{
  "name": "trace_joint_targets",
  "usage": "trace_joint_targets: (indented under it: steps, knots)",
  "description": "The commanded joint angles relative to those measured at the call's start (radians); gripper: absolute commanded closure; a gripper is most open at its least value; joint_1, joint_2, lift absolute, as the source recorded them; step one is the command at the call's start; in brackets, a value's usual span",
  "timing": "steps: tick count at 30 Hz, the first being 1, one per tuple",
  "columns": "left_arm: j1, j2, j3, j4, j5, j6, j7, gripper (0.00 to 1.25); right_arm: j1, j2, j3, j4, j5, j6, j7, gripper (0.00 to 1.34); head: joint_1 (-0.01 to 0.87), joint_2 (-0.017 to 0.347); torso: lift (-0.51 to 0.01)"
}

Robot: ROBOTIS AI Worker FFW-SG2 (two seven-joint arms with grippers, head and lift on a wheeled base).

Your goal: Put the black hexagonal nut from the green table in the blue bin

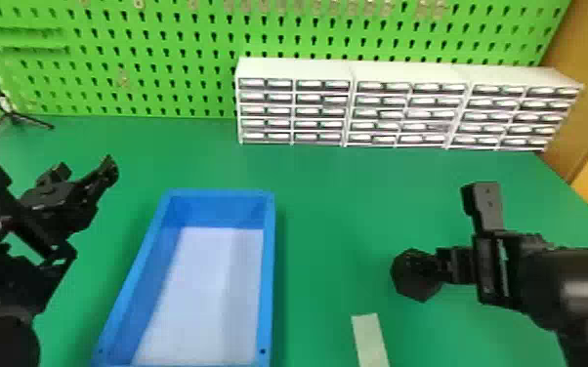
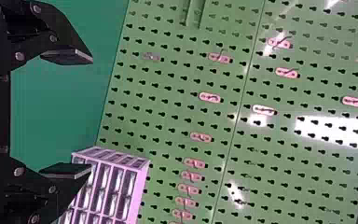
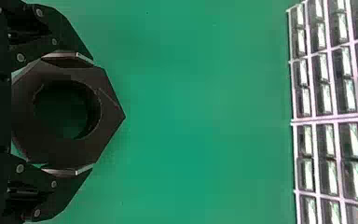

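My right claw (image 3: pixel 92 113) is reaching open for the black hexagonal nut (image 1: pixel 417 280), in the lower right of the head view. From there the blue bin (image 1: pixel 267 293) lies across to the left, its long axis running up and down the frame, so I judge a leftward carry comes after closing on the nut. The right arm enters from the right edge, roughly level, pointing binward; my left claw (image 2: pixel 92 113) sits spread at the left

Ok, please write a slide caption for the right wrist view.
The right hand reaches for the black hexagonal nut, the green table behind it.
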Motion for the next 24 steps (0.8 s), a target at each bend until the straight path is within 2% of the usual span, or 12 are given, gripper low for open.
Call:
trace_joint_targets:
  steps: [1,7,24]
  knots:
    - [-0.001,0.000,0.000,0.001,0.002,0.000,0.000,0.43,-0.023,0.002,0.025,0.030,0.025,-0.014,0.007,0.49,0.692,0.008,-0.097]
    - [-0.001,0.000,-0.003,0.003,0.003,0.000,0.000,0.43,-0.040,0.006,0.037,0.056,0.058,-0.026,0.030,0.49,0.692,0.008,-0.097]
    - [-0.003,0.000,-0.003,0.005,0.007,0.000,0.000,0.43,-0.035,0.005,0.029,0.064,0.093,-0.026,0.038,0.49,0.692,0.008,-0.097]
